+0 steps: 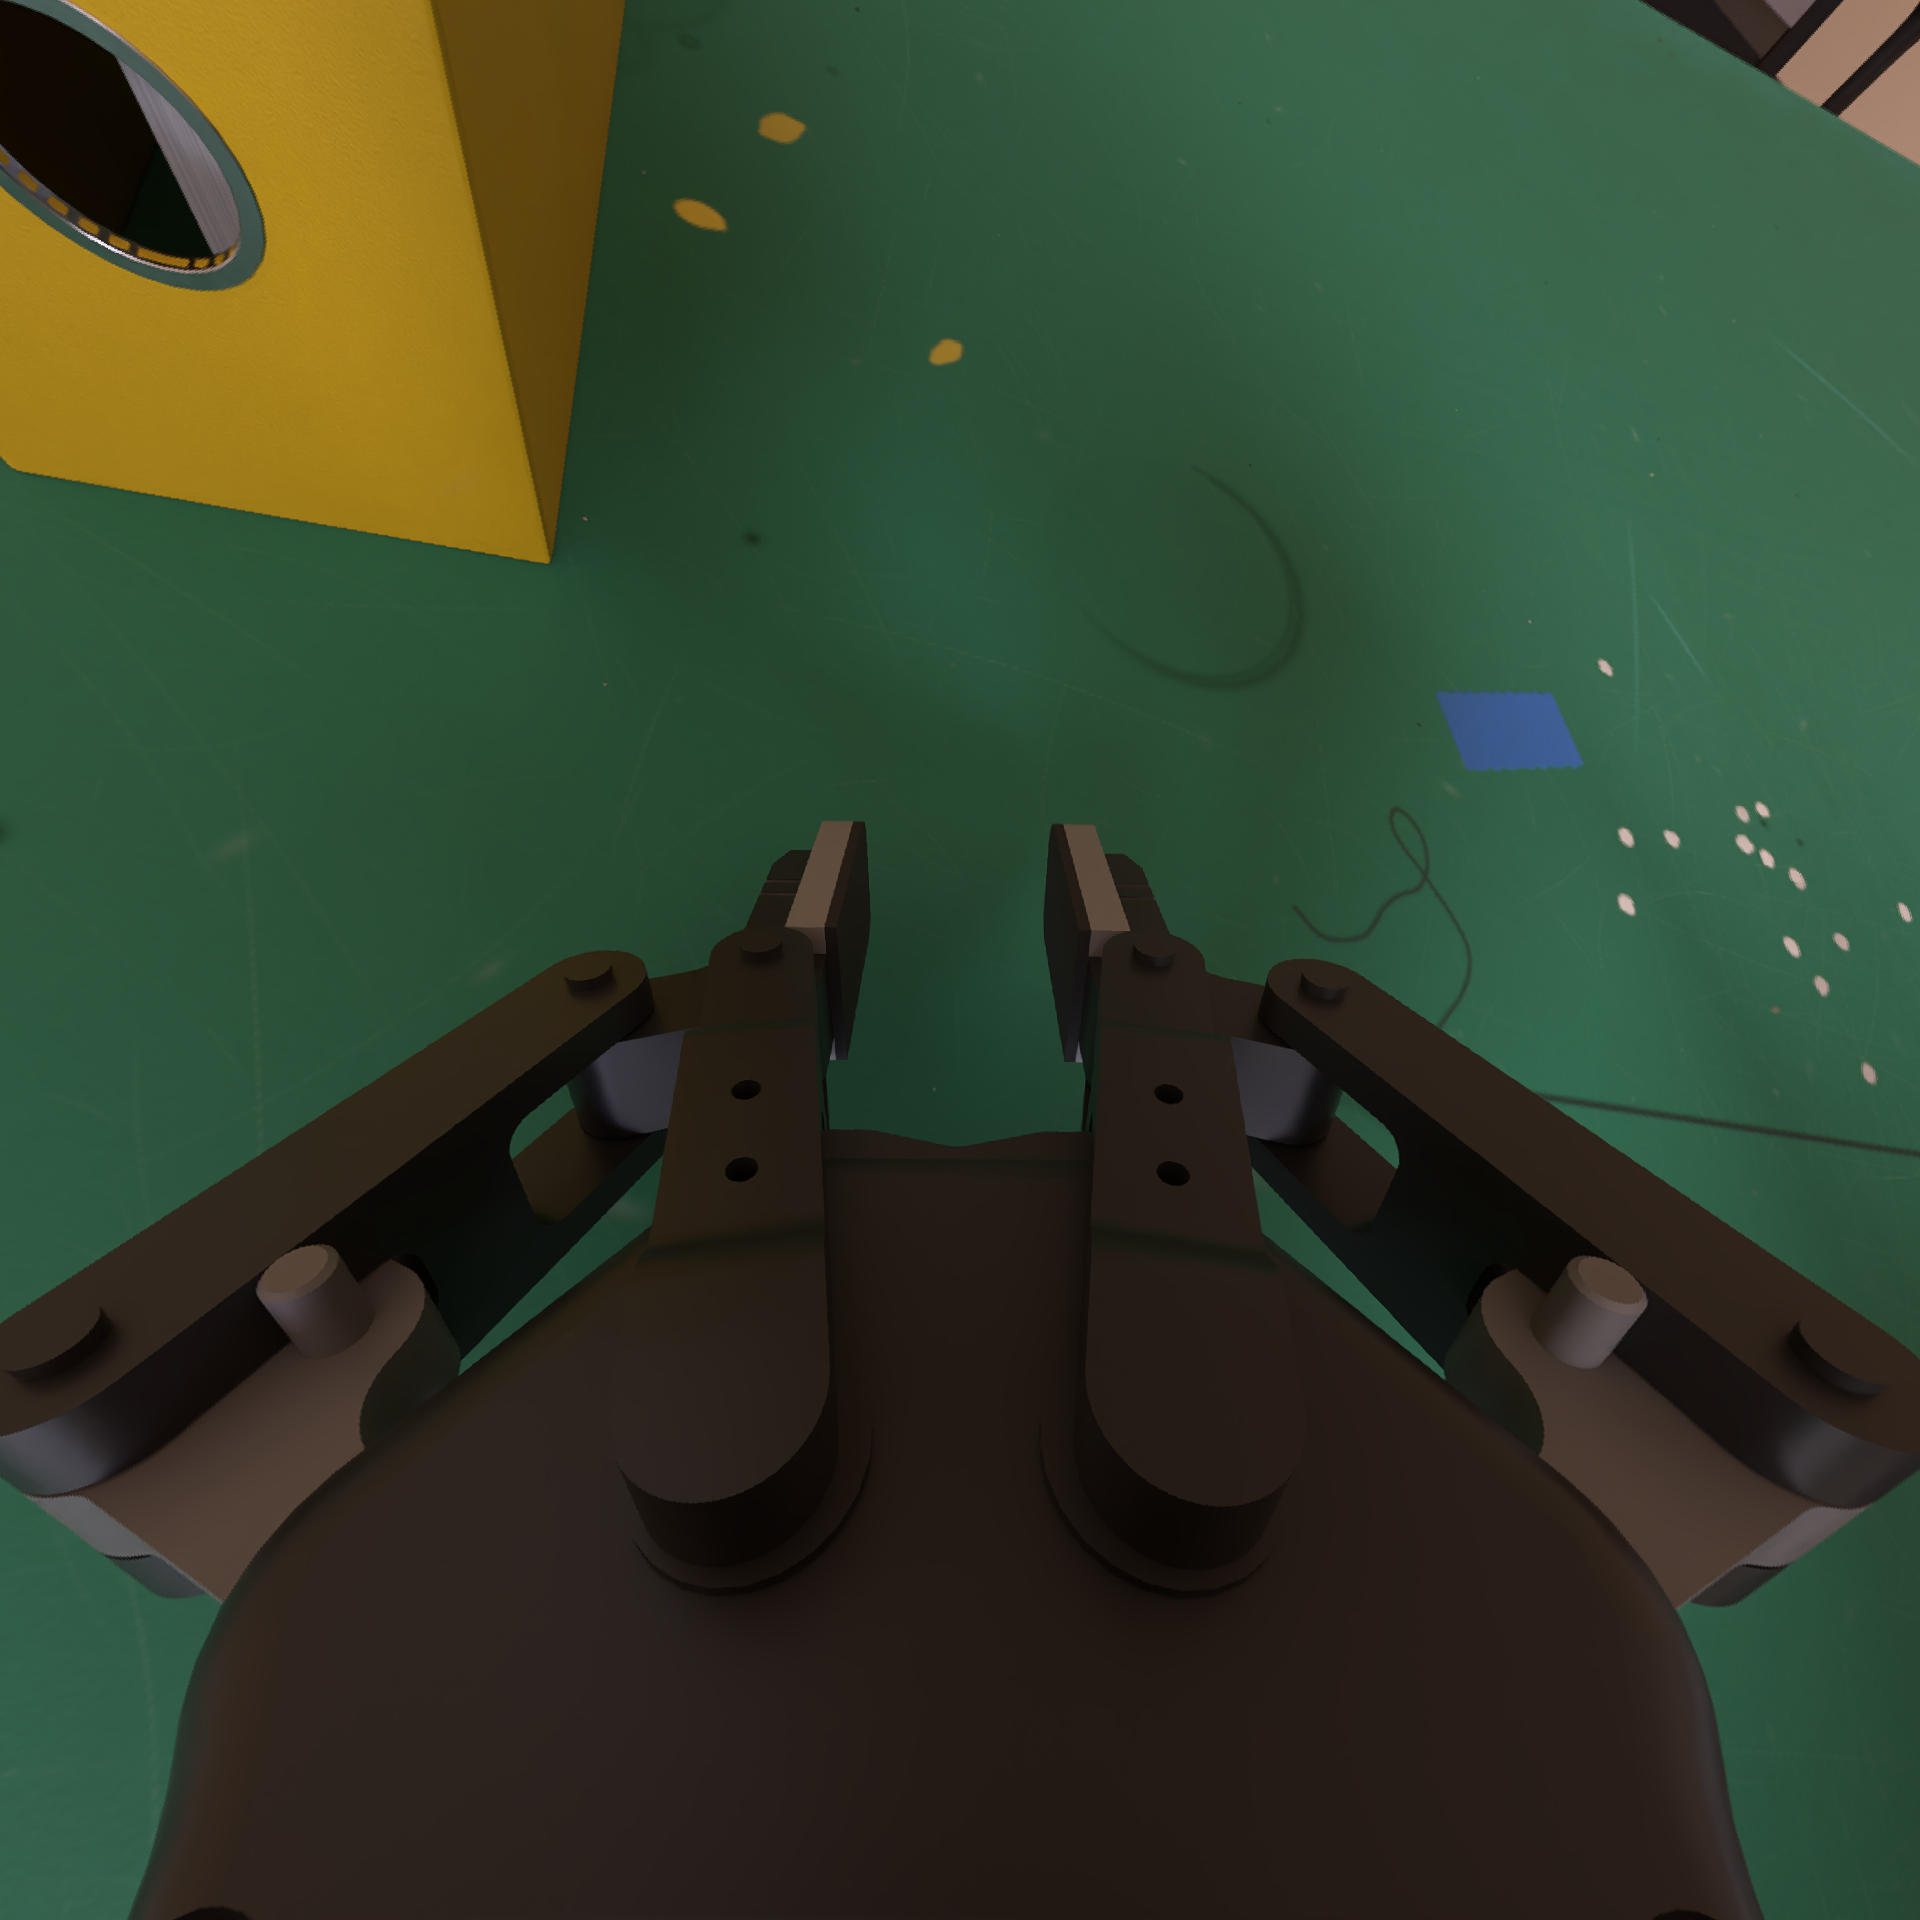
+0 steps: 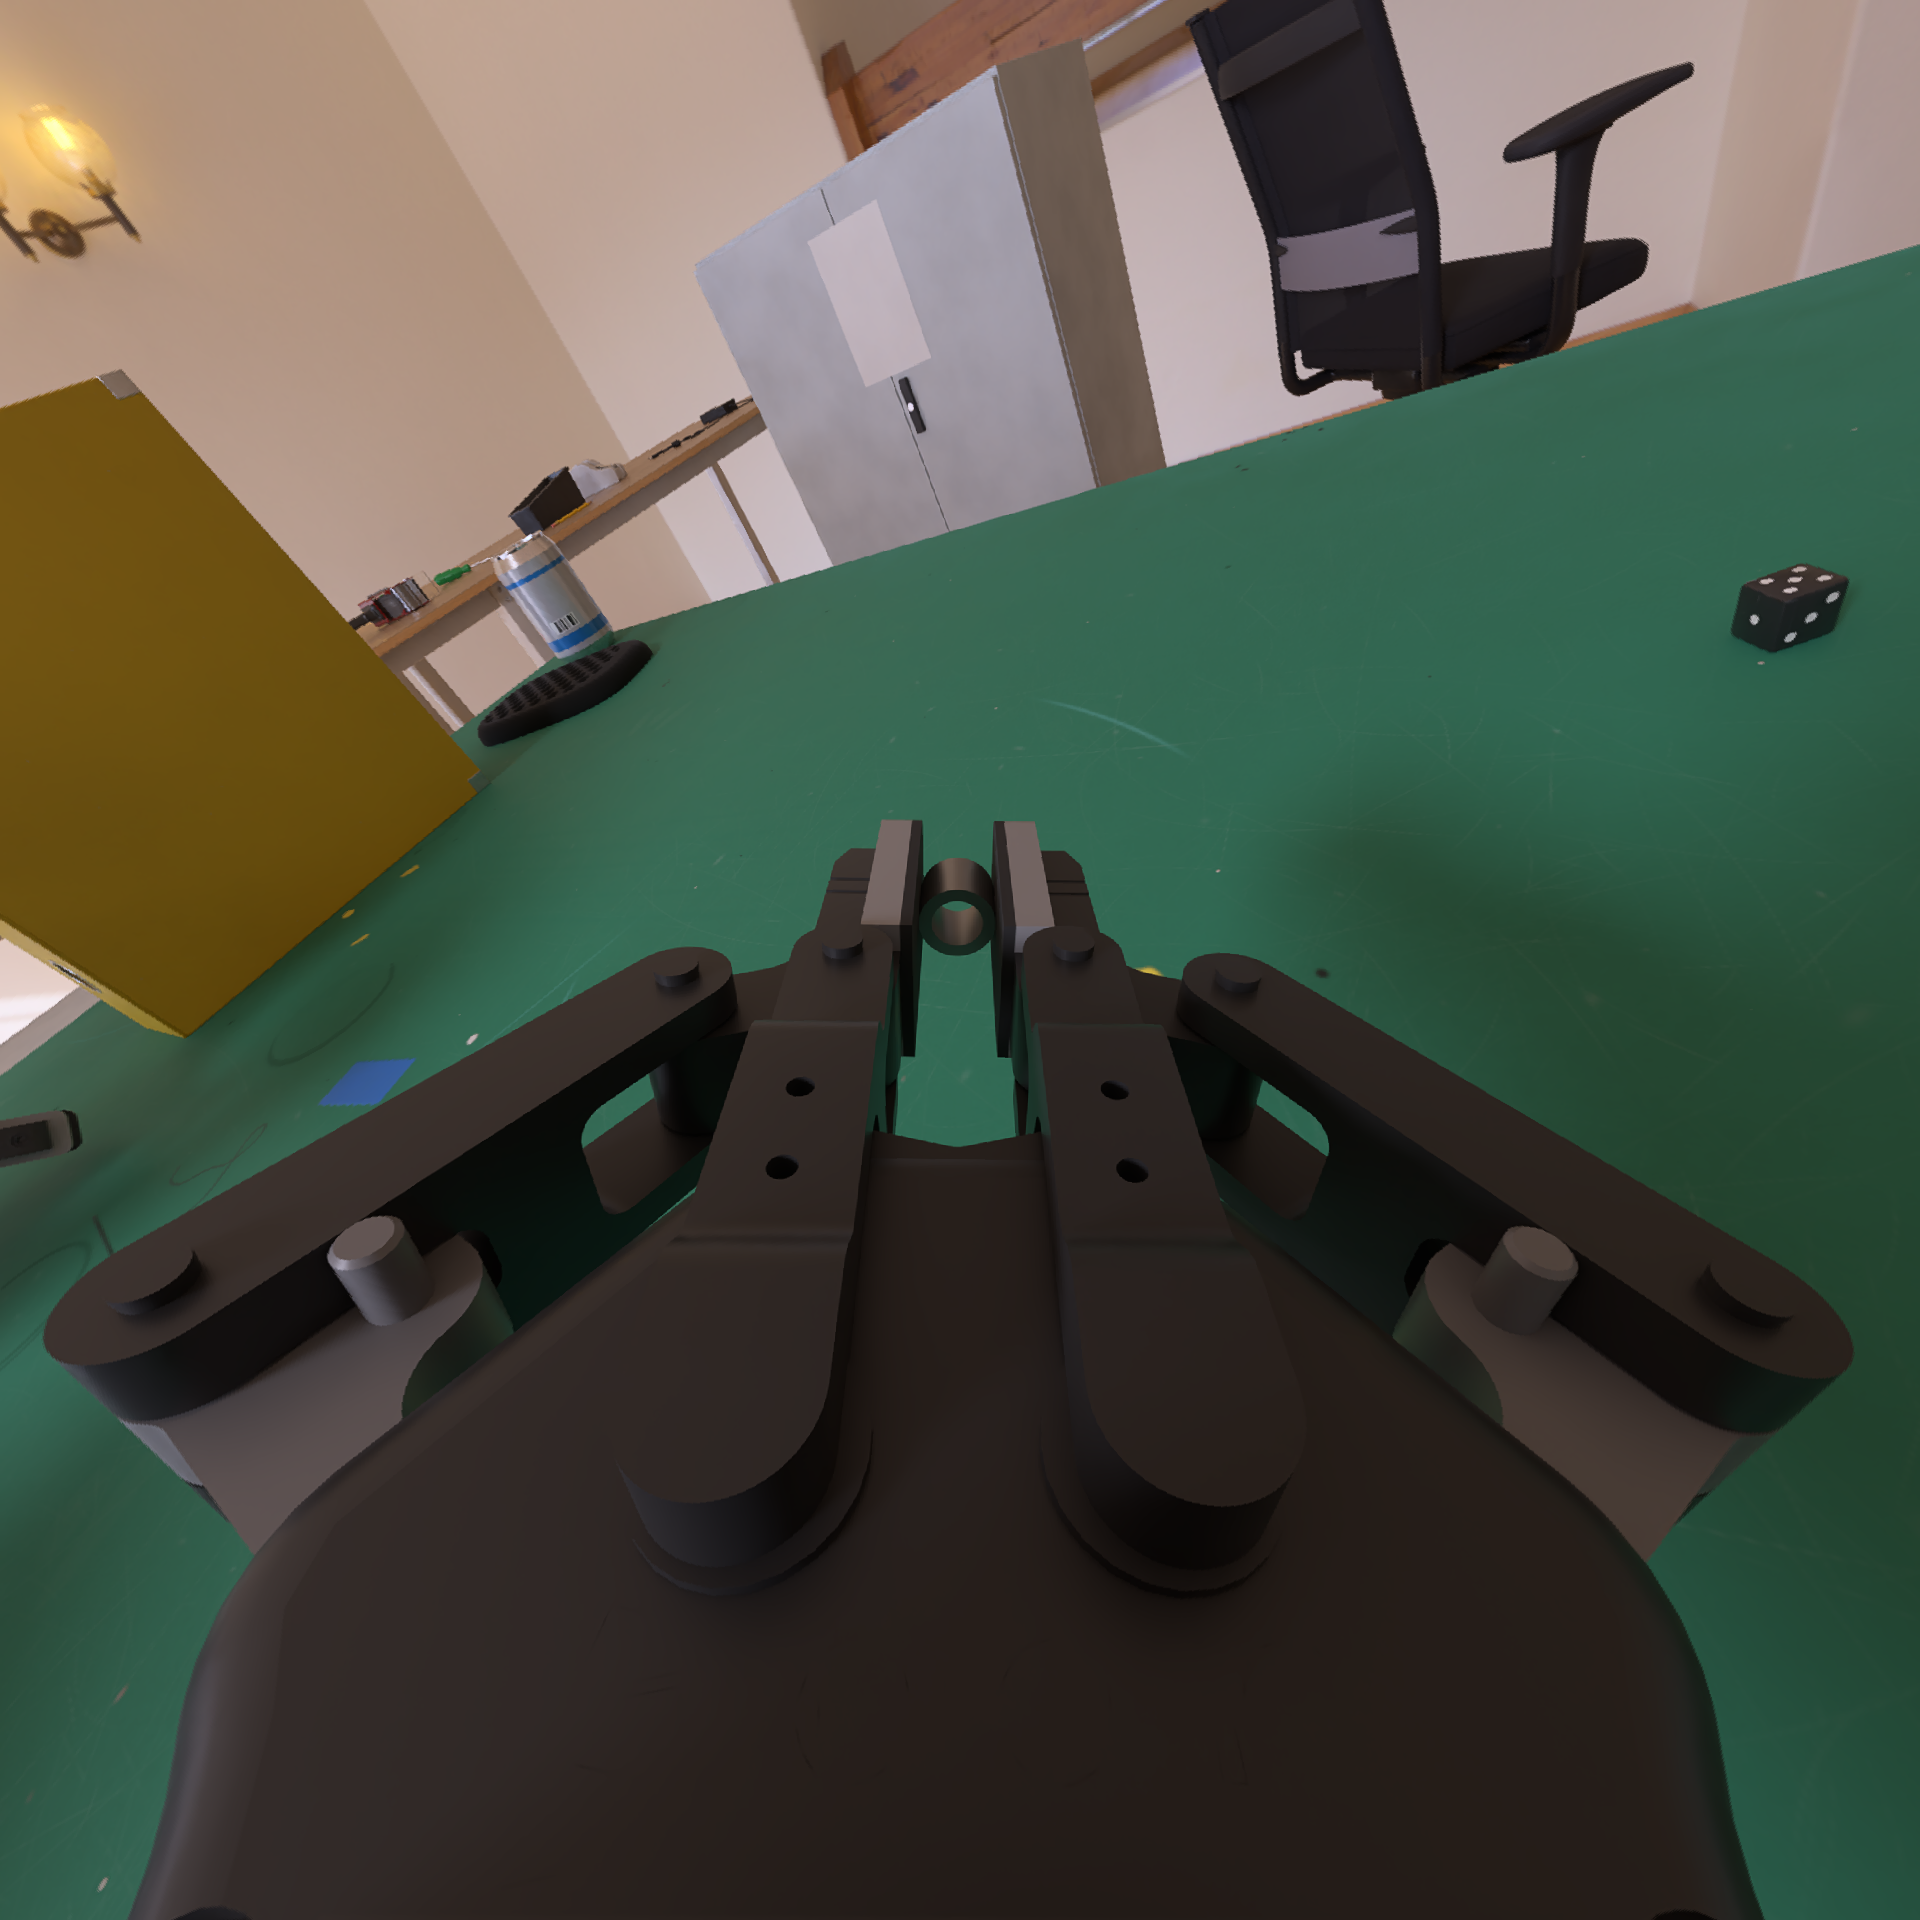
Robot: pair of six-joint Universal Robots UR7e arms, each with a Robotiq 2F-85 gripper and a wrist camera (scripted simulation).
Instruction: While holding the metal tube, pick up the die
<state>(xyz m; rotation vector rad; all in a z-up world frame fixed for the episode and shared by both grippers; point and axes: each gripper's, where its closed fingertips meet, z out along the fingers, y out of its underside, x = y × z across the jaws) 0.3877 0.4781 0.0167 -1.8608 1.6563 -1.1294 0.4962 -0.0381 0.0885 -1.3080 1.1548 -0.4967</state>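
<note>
Right gripper [image 2: 957, 883] closed on the metal tube [image 2: 957, 914], a short dark ring pinched near the fingertips between the two pads, bore facing back toward the camera, held above the green surface [image 2: 1351, 831]. Die [image 2: 1789, 606], black with white pips, resting on the surface well to the right of the held tube and farther off, apart from everything else. Yellow box [image 2: 208, 707] standing on the surface far to the left of the tube, tall and flat-faced. Beyond the box's far corner, a black ribbed pad [image 2: 566, 686] lying flat, with a silver can [image 2: 551, 597] banded in blue upright just behind it. Small blue square [image 2: 366, 1081] marked on the surface left of the tube and nearer the camera, below the box. Past the surface edge, a grey cabinet [image 2: 935, 343] behind the tube and a black office chair [image 2: 1434, 208] behind and above the die. Left gripper [image 1: 956, 883] partly open, pads parted with only bare green surface [image 1: 1039, 364] between them, holding nothing, hovering above it. In that view, the yellow box [image 1: 312, 364] up and left of the gripper, with a metal-rimmed round hole [image 1: 114, 166] in its face, and the blue square [image 1: 1509, 730] off to the right of the fingertips.
</note>
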